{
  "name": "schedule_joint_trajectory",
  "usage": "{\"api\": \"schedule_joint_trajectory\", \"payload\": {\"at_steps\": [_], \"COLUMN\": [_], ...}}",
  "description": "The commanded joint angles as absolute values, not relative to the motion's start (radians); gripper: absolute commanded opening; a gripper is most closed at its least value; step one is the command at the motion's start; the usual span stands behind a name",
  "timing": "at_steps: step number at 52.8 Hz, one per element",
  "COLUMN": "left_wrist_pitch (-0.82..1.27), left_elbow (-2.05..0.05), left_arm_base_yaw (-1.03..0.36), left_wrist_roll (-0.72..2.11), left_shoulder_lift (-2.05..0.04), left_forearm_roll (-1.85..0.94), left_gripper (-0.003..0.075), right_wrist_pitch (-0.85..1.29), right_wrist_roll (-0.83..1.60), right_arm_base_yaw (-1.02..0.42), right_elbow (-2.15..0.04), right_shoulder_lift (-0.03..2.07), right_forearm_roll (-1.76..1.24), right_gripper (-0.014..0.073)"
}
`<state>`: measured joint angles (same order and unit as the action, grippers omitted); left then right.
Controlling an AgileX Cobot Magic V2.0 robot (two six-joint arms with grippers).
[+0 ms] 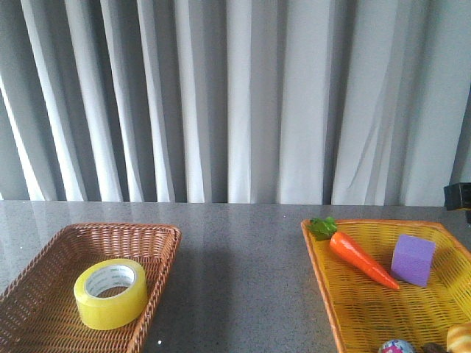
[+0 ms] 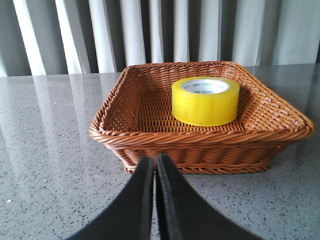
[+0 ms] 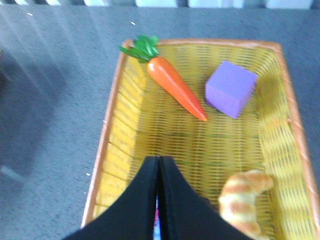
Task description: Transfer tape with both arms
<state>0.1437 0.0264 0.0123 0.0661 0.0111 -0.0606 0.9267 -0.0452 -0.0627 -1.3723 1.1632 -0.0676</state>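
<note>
— Toward the far right corner of the brown wicker basket (image 2: 150,135) sits the tape (image 2: 205,100), flat on its side, core hole facing up. How will it handle?

— Stiff and fairly light, I'd judge; the wound yellow face looks smooth and may be slippery, though the ring should not crush.

— Where to take hold?

— One finger down into the white core, the other on the outer wall, or across the full width; the basket's right rim is near, so room looks tight there.

— And the tools?

— The left gripper (image 2: 154,172) is clenched on nothing, short of the basket. The right gripper (image 3: 158,172) is likewise closed and empty, above the yellow basket (image 3: 116,125) holding the carrot (image 3: 176,88) and purple cube (image 3: 230,88)
</note>
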Motion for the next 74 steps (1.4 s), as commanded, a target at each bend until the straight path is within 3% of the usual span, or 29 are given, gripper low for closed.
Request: {"api": "schedule_joint_trajectory", "payload": {"at_steps": [1, 8, 22, 33, 50, 74], "left_wrist_pitch": [0.071, 0.071, 0.071, 0.071, 0.072, 0.072], "left_elbow": [0.001, 0.001, 0.001, 0.001, 0.001, 0.001], "left_arm_base_yaw": [0.007, 0.007, 0.007, 0.007, 0.007, 0.007], "left_wrist_roll": [0.065, 0.065, 0.065, 0.065, 0.065, 0.065], "left_shoulder_lift": [0.029, 0.029, 0.029, 0.029, 0.029, 0.029], "left_forearm_roll": [-0.072, -0.072, -0.072, -0.072, -0.072, -0.072], "left_gripper": [-0.0006, -0.0006, -0.0006, -0.0006, -0.0006, -0.0006], "right_wrist_pitch": [0.651, 0.406, 0.258, 0.145, 0.171, 0.171], "right_wrist_roll": [0.03, 0.031, 0.032, 0.0, -0.059, -0.046], "right_arm_base_yaw": [-0.058, -0.058, -0.058, -0.058, 0.013, 0.057], "right_elbow": [-1.235, -0.935, -0.381, -0.09, 0.033, 0.034], "right_shoulder_lift": [1.043, 0.897, 0.485, 0.203, -0.018, -0.026], "right_forearm_roll": [-0.182, -0.194, -0.081, -0.068, -0.066, 0.024], "right_gripper": [-0.0008, -0.0008, -0.0008, -0.0008, -0.0008, -0.0008]}}
